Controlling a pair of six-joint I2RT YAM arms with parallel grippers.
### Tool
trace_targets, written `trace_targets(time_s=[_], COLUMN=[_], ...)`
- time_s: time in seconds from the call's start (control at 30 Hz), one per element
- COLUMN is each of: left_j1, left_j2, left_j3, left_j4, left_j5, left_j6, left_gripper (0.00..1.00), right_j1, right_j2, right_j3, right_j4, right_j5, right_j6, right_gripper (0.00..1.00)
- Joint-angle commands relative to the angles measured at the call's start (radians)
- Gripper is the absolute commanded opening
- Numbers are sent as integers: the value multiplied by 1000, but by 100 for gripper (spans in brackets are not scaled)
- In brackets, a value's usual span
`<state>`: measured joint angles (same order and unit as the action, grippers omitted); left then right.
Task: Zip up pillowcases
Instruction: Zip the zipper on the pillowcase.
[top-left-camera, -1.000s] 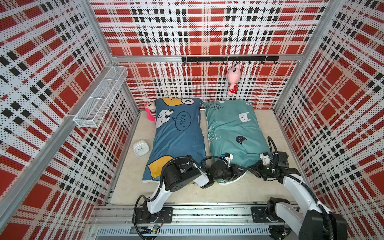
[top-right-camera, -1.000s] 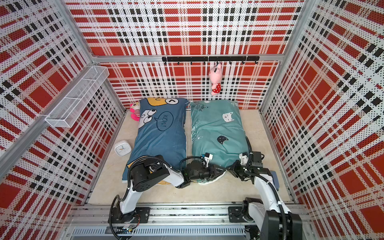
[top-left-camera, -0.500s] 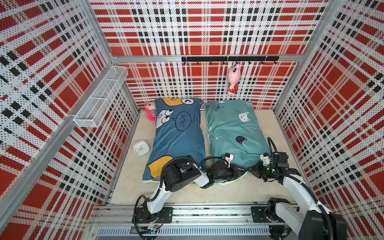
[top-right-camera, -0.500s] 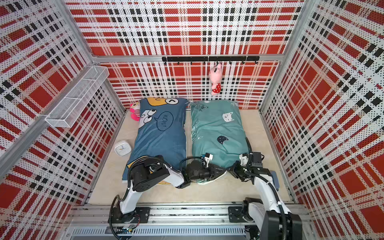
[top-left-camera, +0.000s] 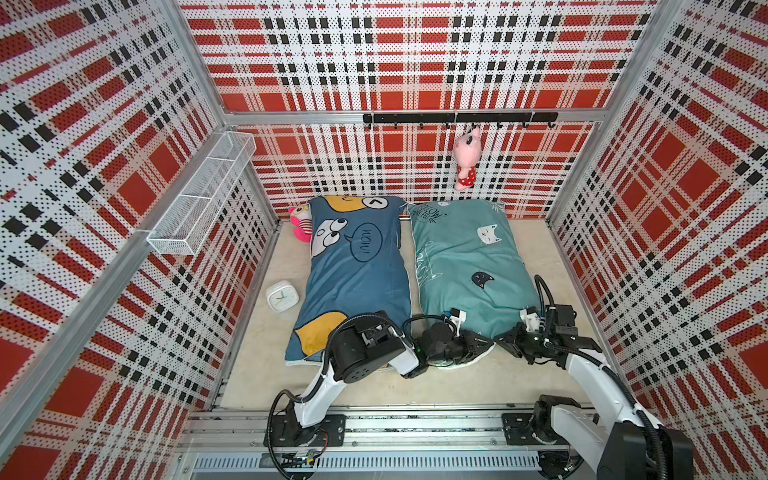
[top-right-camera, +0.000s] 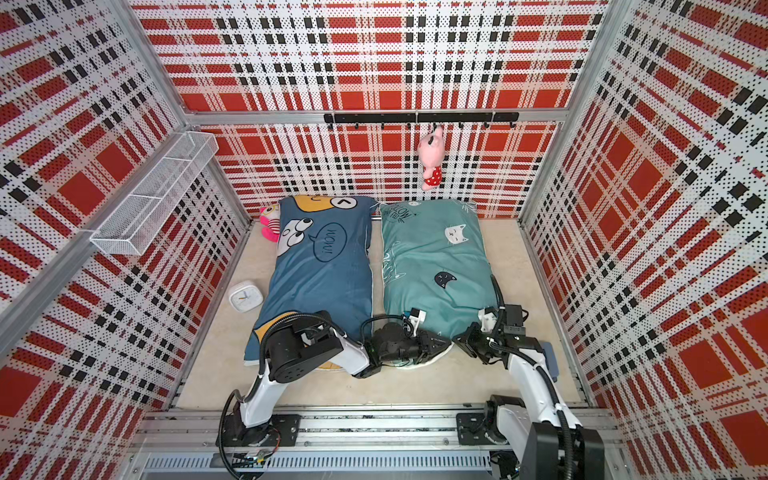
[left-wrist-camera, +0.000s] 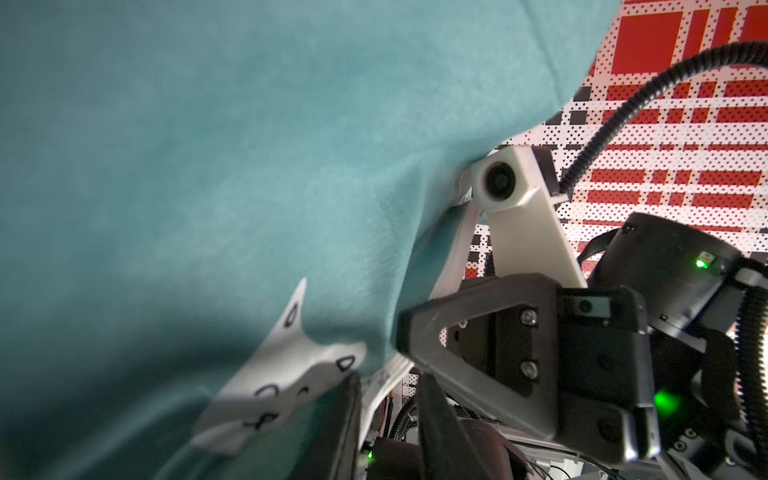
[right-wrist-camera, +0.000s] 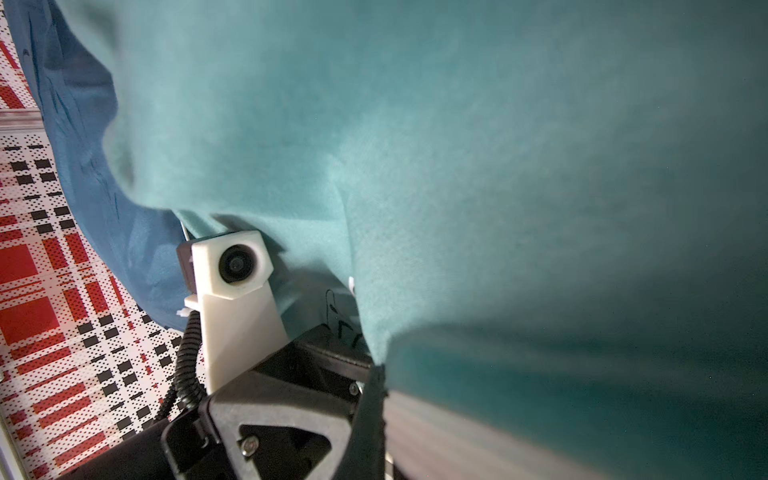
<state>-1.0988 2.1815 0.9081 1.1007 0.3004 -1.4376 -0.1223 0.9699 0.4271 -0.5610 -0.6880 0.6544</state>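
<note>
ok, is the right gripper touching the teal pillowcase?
Touching. The right wrist view shows the right gripper shut on a fold of the teal pillowcase.

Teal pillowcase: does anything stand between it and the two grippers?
Nothing visible does. The left gripper and the right gripper are both at the near edge of the teal pillowcase, and the right fingers are shut on its fabric.
</note>
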Motion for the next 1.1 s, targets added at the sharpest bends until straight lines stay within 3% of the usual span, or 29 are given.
trace_targets(time_s=[0.0, 0.27, 0.7, 1.07], left_j1=[-7, -6, -4, 15], left_j2=[20, 24, 19, -44], left_j3=[20, 24, 17, -39], left_j4=[32, 32, 32, -2], left_j5=[8, 9, 2, -16], left_j6=[-3, -4, 5, 63], left_gripper=[26, 22, 0, 0], right_j1=[-9, -12, -37, -90], right_j2=[-17, -16, -42, -11], right_j3=[-2, 6, 56, 133], right_j4=[-11, -20, -81, -114], right_j5=[-5, -4, 10, 47], right_j6=[-12, -19, -52, -95], right_gripper=[0, 0, 0, 0])
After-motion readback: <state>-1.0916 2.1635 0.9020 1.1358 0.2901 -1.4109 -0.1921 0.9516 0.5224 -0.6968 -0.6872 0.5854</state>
